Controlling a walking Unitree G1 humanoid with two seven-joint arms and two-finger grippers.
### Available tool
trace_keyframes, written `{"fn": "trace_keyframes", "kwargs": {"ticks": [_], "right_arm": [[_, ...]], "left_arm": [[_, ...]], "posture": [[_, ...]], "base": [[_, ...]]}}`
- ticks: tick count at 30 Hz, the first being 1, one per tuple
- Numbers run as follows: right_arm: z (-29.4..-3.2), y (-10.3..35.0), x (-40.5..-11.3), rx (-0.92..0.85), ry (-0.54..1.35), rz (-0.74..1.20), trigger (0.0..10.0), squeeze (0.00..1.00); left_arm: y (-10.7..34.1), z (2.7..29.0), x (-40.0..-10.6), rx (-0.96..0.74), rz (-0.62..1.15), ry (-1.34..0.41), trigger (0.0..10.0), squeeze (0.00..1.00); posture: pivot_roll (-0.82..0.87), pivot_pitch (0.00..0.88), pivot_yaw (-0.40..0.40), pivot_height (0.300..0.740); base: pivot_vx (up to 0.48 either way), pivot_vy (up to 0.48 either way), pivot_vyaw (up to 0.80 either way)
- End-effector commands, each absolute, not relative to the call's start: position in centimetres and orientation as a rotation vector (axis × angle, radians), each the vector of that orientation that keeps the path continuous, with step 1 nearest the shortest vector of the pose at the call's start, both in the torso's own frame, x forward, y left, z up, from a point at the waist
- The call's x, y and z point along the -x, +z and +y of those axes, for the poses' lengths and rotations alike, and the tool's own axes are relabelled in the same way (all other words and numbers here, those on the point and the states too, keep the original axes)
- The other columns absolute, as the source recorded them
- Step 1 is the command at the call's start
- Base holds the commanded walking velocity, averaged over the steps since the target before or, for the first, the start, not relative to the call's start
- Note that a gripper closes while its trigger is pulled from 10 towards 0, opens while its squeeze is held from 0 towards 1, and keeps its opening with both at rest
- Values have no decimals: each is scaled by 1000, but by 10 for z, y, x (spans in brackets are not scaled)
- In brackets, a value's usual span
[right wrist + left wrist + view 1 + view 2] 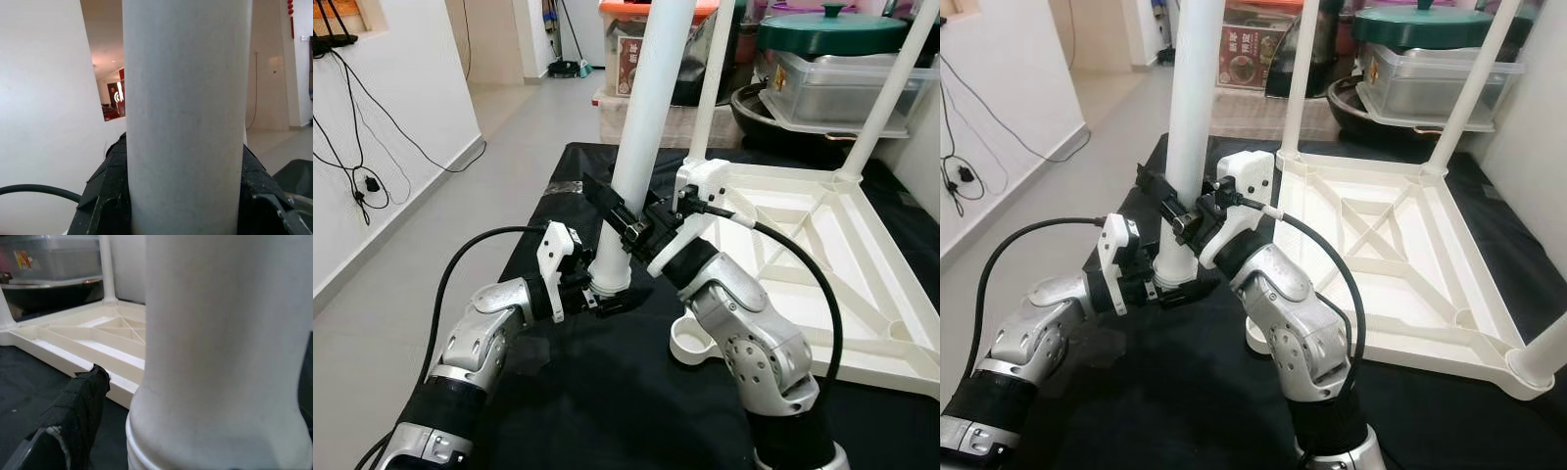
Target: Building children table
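A white table top (822, 245) lies upside down on the black cloth, with two white legs (886, 98) standing up from its far corners. A loose white table leg (646, 137) stands almost upright in front of me, leaning slightly to the right. My left gripper (607, 292) is open around its lower end, some way above the cloth. My right gripper (625, 220) is shut on the leg a little higher up, its black fingers (105, 196) on both sides of it. An open round socket (690, 343) at the top's near left corner sits right of the leg's lower end.
Plastic bins (832, 78) and a dark green lidded pot (832, 29) stand behind the table top. A white wall with hanging cables (352, 166) runs along the left, with grey floor (440, 225) beside the black cloth (607, 392).
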State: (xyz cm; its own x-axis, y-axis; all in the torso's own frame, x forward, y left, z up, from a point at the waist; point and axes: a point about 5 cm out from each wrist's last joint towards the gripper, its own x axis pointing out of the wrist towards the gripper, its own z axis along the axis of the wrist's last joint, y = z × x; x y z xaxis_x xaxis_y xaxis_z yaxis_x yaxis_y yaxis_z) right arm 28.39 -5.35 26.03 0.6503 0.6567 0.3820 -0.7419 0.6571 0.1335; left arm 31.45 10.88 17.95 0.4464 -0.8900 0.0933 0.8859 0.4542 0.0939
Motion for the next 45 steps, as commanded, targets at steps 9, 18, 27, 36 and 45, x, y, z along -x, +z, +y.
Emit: {"fn": "trace_keyframes", "kwargs": {"ticks": [9,18,27,36,45], "right_arm": [[-53,252,-283,-242,825,-242,10000,1000],[-60,255,-285,-235,828,-241,10000,1000],[-64,245,-285,-141,829,-219,10000,0],[-68,238,-281,-93,845,-216,0,0],[-62,239,-271,-140,926,-230,0,0]], "left_arm": [[174,116,-312,-162,-105,-1111,4471,584],[172,123,-314,-215,-99,-1079,10000,47],[169,129,-316,-239,-95,-1040,10000,0],[167,127,-316,-239,-98,-1039,10000,0],[164,125,-319,-249,-104,-1020,10000,0]], "posture": [[88,0,-20,740],[90,0,-25,740],[89,0,-25,740],[87,0,-23,740],[81,0,-18,740]], "base": [[0,0,0],[0,0,0],[0,0,0],[0,0,0],[0,0,0]]}}
